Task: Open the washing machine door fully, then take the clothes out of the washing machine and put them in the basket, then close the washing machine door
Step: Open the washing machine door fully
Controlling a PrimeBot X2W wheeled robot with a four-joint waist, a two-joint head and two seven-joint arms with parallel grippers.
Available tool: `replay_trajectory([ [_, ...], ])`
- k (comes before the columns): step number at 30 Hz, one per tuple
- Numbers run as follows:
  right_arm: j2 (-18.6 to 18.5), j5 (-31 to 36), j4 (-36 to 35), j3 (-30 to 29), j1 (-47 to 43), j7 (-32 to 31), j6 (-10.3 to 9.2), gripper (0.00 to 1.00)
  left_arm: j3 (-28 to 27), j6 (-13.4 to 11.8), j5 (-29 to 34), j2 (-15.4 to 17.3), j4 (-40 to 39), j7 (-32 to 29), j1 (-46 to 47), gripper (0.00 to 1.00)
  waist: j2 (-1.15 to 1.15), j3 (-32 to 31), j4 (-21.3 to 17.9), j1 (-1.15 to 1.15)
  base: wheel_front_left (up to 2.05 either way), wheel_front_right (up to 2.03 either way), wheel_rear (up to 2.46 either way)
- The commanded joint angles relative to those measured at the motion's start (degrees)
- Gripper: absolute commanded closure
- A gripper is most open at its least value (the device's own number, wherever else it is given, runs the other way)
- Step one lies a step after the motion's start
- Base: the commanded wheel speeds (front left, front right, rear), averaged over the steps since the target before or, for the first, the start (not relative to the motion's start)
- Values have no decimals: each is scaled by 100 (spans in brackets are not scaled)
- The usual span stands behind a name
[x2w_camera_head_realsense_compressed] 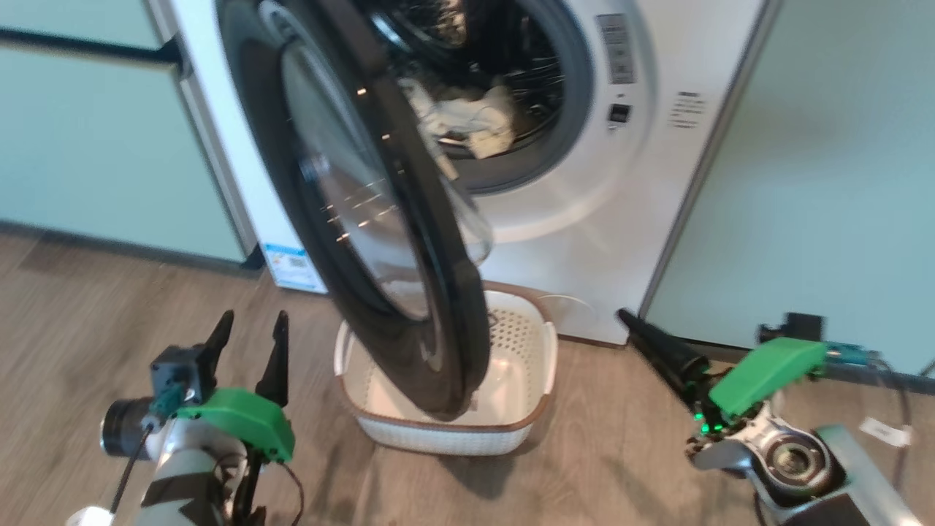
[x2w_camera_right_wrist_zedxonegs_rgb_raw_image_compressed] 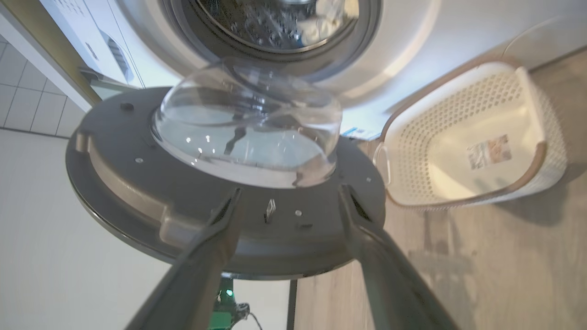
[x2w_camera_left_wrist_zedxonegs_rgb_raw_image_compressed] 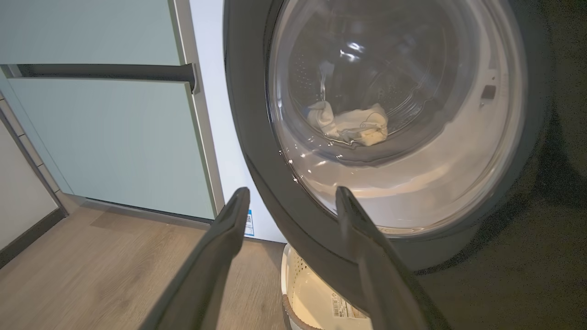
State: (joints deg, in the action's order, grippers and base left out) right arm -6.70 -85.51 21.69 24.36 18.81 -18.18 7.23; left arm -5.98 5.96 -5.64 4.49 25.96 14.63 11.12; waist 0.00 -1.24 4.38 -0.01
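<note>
The white washing machine [x2w_camera_head_realsense_compressed: 584,219] stands ahead with its door [x2w_camera_head_realsense_compressed: 445,307] swung partly out, edge-on to me, the lower rim hanging over the cream basket [x2w_camera_head_realsense_compressed: 409,432] on the floor. Pale clothes [x2w_camera_head_realsense_compressed: 471,120] lie in the steel drum. My left gripper [x2w_camera_head_realsense_compressed: 248,329] is open at the lower left, left of the door and clear of it. From the left wrist, that gripper [x2w_camera_left_wrist_zedxonegs_rgb_raw_image_compressed: 291,199] faces the door's black ring [x2w_camera_left_wrist_zedxonegs_rgb_raw_image_compressed: 257,137], and the clothes [x2w_camera_left_wrist_zedxonegs_rgb_raw_image_compressed: 351,123] show through the glass. My right gripper [x2w_camera_right_wrist_zedxonegs_rgb_raw_image_compressed: 289,195] is open well short of the door's grey inner face [x2w_camera_right_wrist_zedxonegs_rgb_raw_image_compressed: 137,183], nothing between its fingers.
Pale green cabinets [x2w_camera_head_realsense_compressed: 95,146] flank the machine on both sides, with a dark handle bar [x2w_camera_left_wrist_zedxonegs_rgb_raw_image_compressed: 105,71] on the left one. The floor is wood plank. A cable and a white tag [x2w_camera_head_realsense_compressed: 884,431] lie near my right arm. The basket [x2w_camera_right_wrist_zedxonegs_rgb_raw_image_compressed: 412,156] holds only a label sticker.
</note>
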Motion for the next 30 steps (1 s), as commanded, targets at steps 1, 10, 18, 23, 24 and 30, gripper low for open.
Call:
replay_trajectory([
  [1,-106,140,-278,56,124,267,25,0,-263,23,-35,177,-220,37,164,0,0,-94,-177,1,0,0,0],
  [10,-933,935,-445,785,-6,2466,25,0,-549,71,-140,344,-207,37,44,0,0,-248,-609,1,0,0,0],
  [18,-1458,1647,-136,835,-10,3311,25,0,-760,116,-309,393,-216,37,-147,0,0,-363,-923,1,0,0,0],
  [23,-1381,2542,-188,67,-220,3315,25,0,-822,125,-328,374,-247,37,-201,0,0,-355,-1030,1,0,0,0],
  [24,-1348,3132,-253,-258,-339,3316,25,0,-838,129,-327,365,-260,37,-209,0,0,-346,-1070,1,0,0,0],
  [30,-1045,4274,-473,-1172,-687,3316,25,0,-888,136,-315,350,-289,37,-215,0,0,-323,-1152,1,0,0,0],
])
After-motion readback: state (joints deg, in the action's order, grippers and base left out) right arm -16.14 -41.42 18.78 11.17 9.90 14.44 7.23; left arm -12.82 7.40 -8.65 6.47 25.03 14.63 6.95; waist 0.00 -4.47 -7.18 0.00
